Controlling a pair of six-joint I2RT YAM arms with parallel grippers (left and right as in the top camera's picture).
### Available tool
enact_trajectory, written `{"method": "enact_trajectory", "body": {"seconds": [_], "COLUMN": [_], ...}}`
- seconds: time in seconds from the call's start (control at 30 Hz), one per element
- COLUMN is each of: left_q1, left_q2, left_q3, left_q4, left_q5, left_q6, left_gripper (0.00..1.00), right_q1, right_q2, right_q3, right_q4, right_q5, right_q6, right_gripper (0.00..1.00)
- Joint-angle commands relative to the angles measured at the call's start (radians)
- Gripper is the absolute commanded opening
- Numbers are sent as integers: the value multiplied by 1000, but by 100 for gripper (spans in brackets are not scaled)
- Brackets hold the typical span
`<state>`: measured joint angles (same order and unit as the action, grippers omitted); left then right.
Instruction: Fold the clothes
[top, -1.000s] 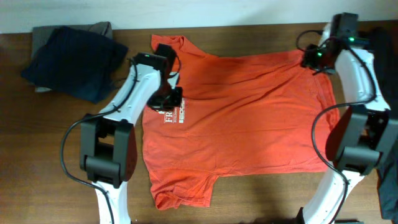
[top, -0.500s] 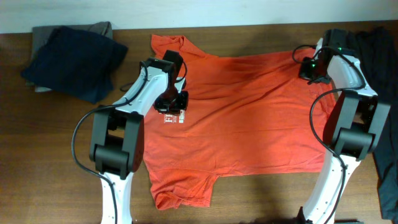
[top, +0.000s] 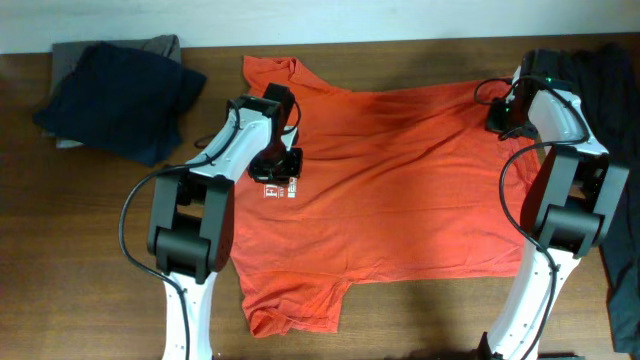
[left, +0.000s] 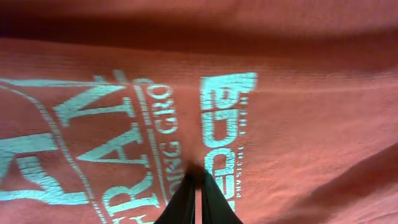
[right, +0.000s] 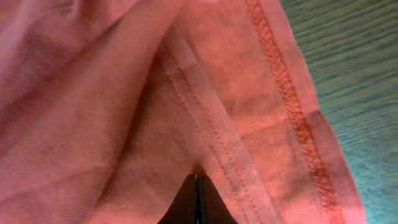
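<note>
The clothes here are a red-orange T-shirt (top: 400, 190) lying spread flat on the wooden table, collar to the left, with white lettering (top: 281, 189) partly showing. My left gripper (top: 277, 166) presses down at the lettering (left: 106, 143), its jaws shut and empty; in the left wrist view the gripper (left: 198, 174) sits between the two printed blocks. My right gripper (top: 500, 112) is at the shirt's far right corner. In the right wrist view it (right: 196, 178) is shut on a fold beside the stitched hem (right: 292, 106).
A pile of dark navy clothes (top: 115, 95) lies on a grey garment (top: 160, 45) at the back left. Another dark garment (top: 612, 70) hangs at the right edge. Bare wood (top: 60, 250) shows to the left of and in front of the shirt.
My right gripper has dropped onto the shirt's far right corner and shut there. The left gripper has shifted slightly right, and less of the lettering shows beside it.
</note>
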<state>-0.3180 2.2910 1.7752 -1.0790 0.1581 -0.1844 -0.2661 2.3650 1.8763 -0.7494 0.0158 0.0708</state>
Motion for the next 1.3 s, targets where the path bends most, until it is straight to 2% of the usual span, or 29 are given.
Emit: {"method": "enact_trajectory", "body": {"seconds": [0.0, 0.33, 0.67, 0.83, 1.0, 1.07, 1.13, 1.17, 1.2, 1.23, 1.27], "left_q1": [65, 152, 159, 159, 151, 144, 137, 135, 131, 128, 126], "left_q2": [61, 61, 61, 54, 5, -34, -85, -106, -135, -162, -185], "left_q3": [-10, -10, -7, 39, 117, 134, 138, 138, 138, 138, 138], "left_q4": [-2, -5, -10, -60, -130, -135, -133, -132, -135, -141, -150], "left_q5": [-80, -80, -80, -80, -80, -80, -80, -80, -80, -79, -79], "left_q6": [-13, -12, -2, -2, -1, -1, -1, -1, -1, 0, 2], "left_gripper": [7, 7, 7, 7, 8, 14, 28, 40, 77, 99, 99], "right_q1": [-26, -87, -96, -96, -93, -93, -94, -94, -94, -93, -93], "right_q2": [51, 72, 72, 71, 71, 70, 69, 67, 65, 62, 60], "right_q3": [10, 10, 45, 218, 497, 610, 740, 806, 866, 928, 986], "right_q4": [-19, -37, -66, -193, -402, -491, -593, -641, -687, -735, -781], "right_q5": [61, 90, 184, 217, 213, 213, 203, 175, 147, 116, 87], "right_q6": [-16, -15, -9, 106, 184, 231, 286, 287, 287, 296, 312], "right_gripper": [4, 4, 4, 4, 5, 7, 14, 17, 22, 25, 27]}}
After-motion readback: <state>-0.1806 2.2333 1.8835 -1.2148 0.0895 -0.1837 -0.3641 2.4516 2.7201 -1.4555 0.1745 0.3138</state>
